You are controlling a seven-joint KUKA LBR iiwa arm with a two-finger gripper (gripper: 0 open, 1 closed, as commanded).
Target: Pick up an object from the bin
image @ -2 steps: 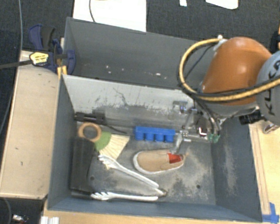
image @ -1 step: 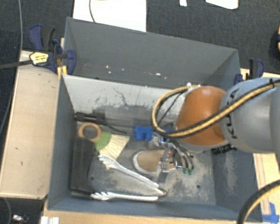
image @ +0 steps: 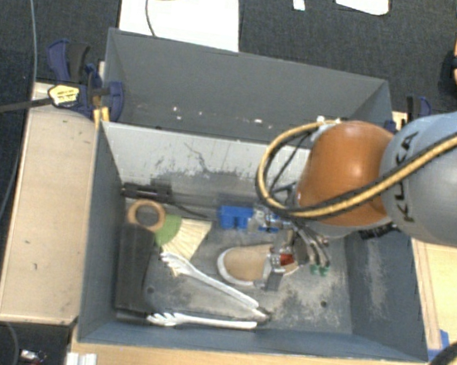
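While the gripper (image: 282,268) hangs low at the right end of the tan oval piece with a white rim (image: 242,265), you are at the approach step; its spread cannot be told. Next, seat it round that piece, clear of the white tongs (image: 207,283) further left.

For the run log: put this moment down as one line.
gripper: over right edge of tan bowl, middle of bin | nearby: white tongs, blue block | lift: not yet
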